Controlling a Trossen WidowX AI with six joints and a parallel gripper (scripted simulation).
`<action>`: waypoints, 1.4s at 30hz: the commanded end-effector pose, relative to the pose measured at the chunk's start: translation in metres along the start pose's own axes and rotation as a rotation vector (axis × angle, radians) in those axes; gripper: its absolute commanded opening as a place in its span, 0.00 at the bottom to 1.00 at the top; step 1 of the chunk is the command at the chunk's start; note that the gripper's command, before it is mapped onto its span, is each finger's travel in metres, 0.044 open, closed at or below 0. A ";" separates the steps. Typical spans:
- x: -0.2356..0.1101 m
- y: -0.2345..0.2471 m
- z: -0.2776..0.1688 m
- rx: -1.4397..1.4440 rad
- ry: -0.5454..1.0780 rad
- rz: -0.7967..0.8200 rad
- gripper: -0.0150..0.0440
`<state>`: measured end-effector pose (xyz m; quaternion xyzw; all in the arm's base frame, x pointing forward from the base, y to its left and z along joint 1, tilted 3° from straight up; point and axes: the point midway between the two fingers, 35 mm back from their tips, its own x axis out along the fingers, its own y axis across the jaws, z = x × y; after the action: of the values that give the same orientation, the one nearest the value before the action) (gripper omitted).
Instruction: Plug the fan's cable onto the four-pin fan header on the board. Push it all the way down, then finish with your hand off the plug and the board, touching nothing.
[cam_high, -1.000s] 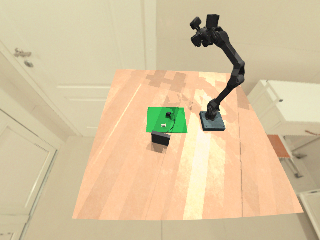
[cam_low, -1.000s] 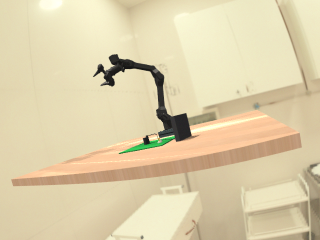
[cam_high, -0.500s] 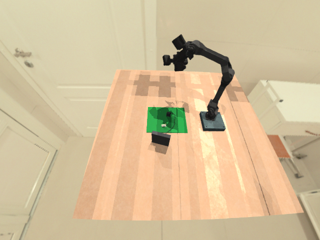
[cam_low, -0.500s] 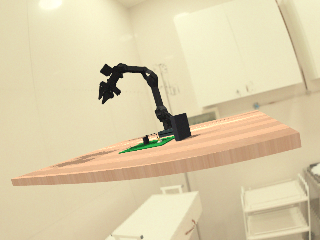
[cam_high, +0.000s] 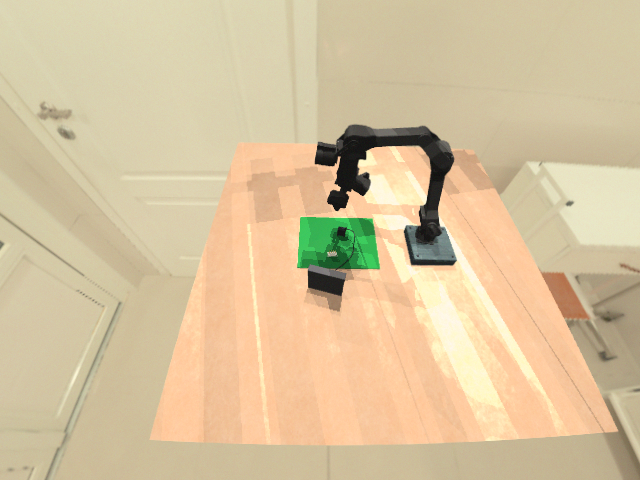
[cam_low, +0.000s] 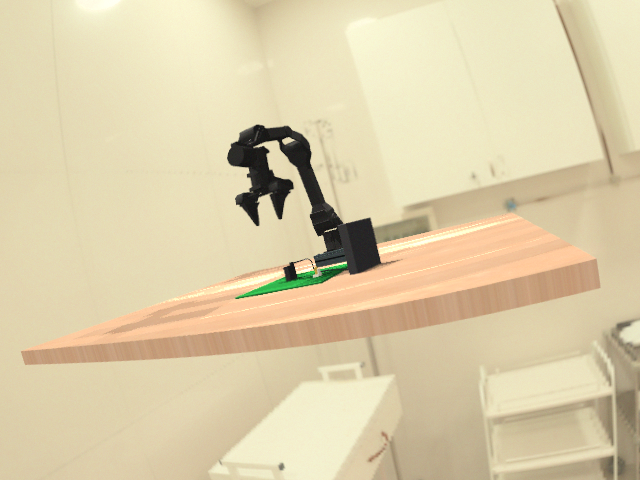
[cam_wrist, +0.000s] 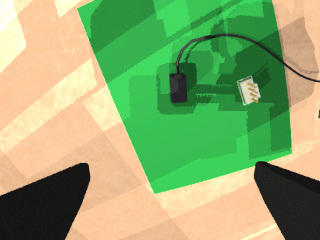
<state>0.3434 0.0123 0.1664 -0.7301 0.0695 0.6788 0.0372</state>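
The black plug (cam_high: 341, 231) (cam_low: 290, 272) (cam_wrist: 178, 88) stands on the green board (cam_high: 309, 232) (cam_low: 258, 292) (cam_wrist: 160, 165), apart from the header. The white four-pin header (cam_high: 331, 253) (cam_low: 316, 274) (cam_wrist: 248, 90) is on the board, its yellow pins bare. The thin black cable (cam_high: 354, 245) (cam_wrist: 230, 35) arches from the plug past the header towards the fan, a dark upright block (cam_high: 326, 280) (cam_low: 361, 245) beside the board. My gripper (cam_high: 349, 200) (cam_low: 269, 221) (cam_wrist: 172, 171) is open and empty, fingers pointing down, high above the table and touching nothing.
The wooden table (cam_high: 330, 372) (cam_low: 465, 294) carries everything. My arm's blue-grey base (cam_high: 431, 255) stands beside the board, on the right in the top view. The fan rises well above the board next to the header's side. The cable loops above the board between plug and fan.
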 end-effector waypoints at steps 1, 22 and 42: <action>0.008 -0.013 0.013 -0.077 -0.069 -0.009 1.00; 0.111 -0.014 0.020 -0.077 -0.069 -0.009 1.00; 0.144 -0.014 0.022 -0.077 -0.069 -0.009 1.00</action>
<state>0.3355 0.0220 0.0269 -0.7097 0.0417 0.7031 0.0135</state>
